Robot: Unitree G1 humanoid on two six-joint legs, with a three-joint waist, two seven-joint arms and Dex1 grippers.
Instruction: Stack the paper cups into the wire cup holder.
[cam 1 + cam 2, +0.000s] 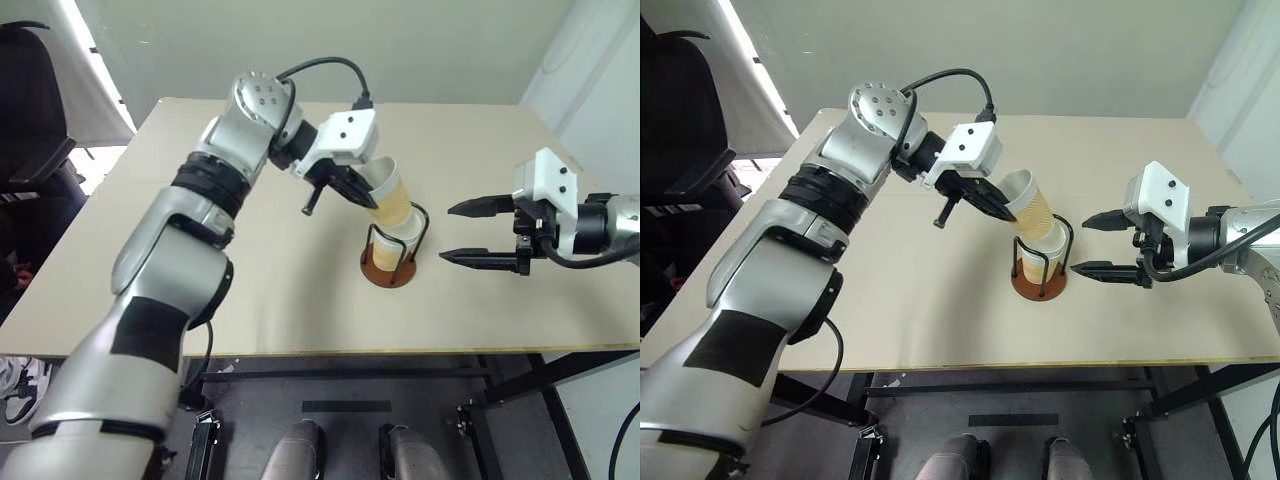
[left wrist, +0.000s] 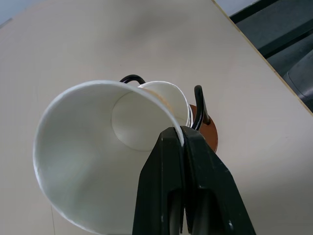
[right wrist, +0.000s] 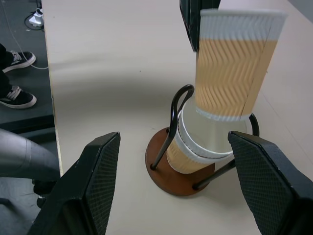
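Left tool (image 1: 352,190) pinches top paper cup (image 1: 392,198) by its rim, centre frame: light, crushable. Right tool (image 1: 466,232) spread, empty.

No readable text.
No letters, numbers, labels or brand marks can be read on any surface here.

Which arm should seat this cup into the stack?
Left. The left gripper is shut on the top cup, tilted over the cups in the wire cup holder. The right gripper is open and empty beside it.
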